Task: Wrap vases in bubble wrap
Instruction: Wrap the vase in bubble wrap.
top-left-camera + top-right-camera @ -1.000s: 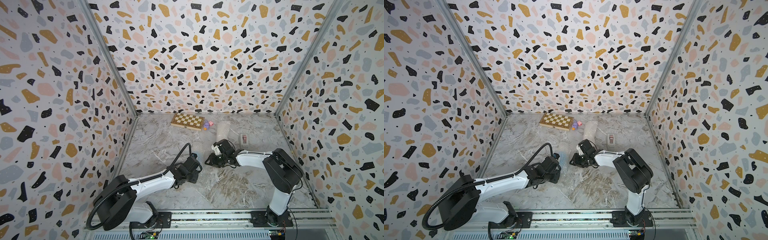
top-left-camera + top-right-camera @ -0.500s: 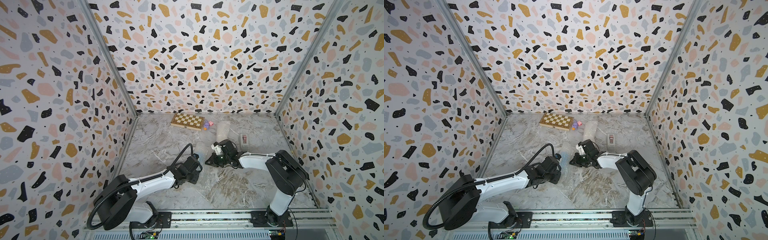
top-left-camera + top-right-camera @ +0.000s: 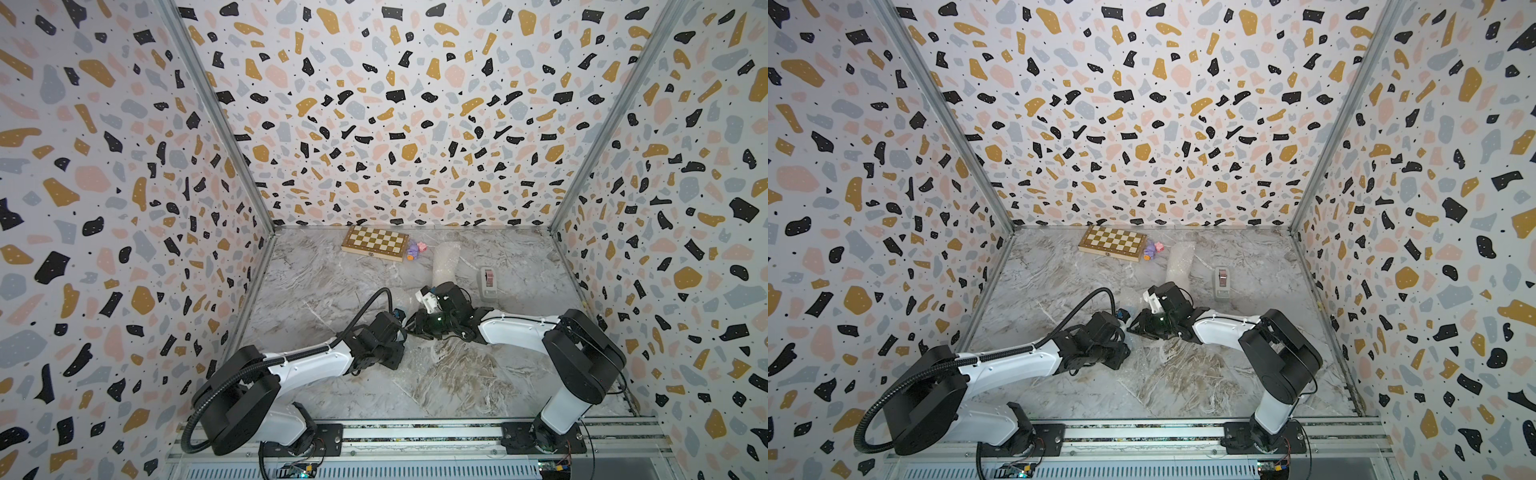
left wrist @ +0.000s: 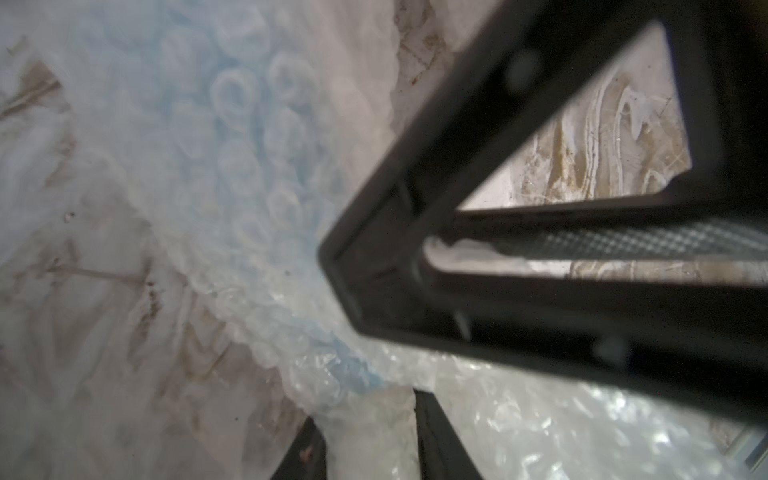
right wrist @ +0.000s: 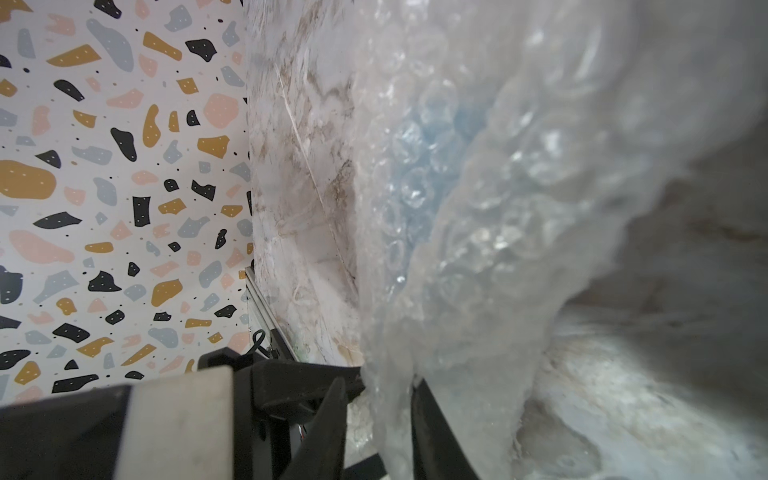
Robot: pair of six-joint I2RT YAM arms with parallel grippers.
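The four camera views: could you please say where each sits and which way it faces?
Both top views: above the front rail, looking down at the table; left arm and right arm show.
Left wrist: on the left arm, facing the blue vase under bubble wrap; left gripper shows.
Right wrist: on the right arm, facing that vase; right gripper shows.
Shared: both wrists see the vase.

Small toys lie beside the chessboard; tape dispenser apart.
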